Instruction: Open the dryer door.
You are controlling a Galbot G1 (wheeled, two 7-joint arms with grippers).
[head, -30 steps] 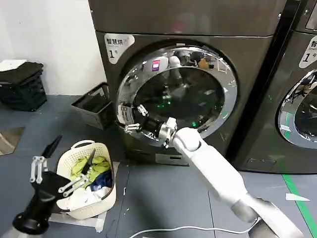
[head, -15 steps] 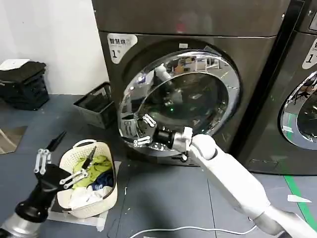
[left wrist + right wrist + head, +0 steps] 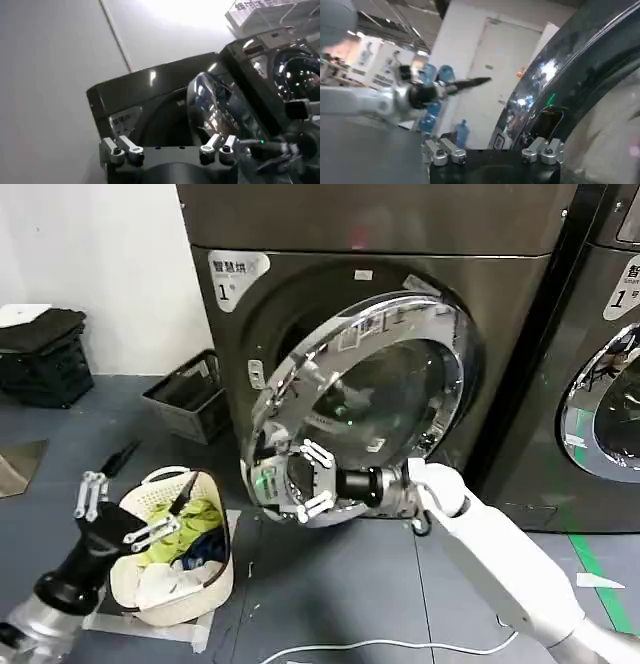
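1. At the lower-left rim of the dryer door [image 3: 360, 399], right gripper [image 3: 310, 480] with fingers spread, one above and one below the chrome edge, hooked around it rather than clamped; likely set this way so that the rim can slide in the opening as the door turns on its hinge.
2. Door itself partly swung out from the dark grey-brown machine [image 3: 380, 224], free left edge tilted forward, right edge at the hinge side; opening under way, judged not yet finished.
3. Right arm stretched low across from the right, probably to pull along the door's arc.
4. Left gripper [image 3: 125, 509] held in the air well above the floor beside the laundry basket [image 3: 215, 579], fingers spread, holding nothing; kept well apart from the door's swing path.
5. Grey floor below, a white cable [image 3: 380, 646] trailing across it, green tape at the right; white wall behind on the left, a black crate [image 3: 190, 399] beside the machine, and a second machine [image 3: 610, 334] to the right.
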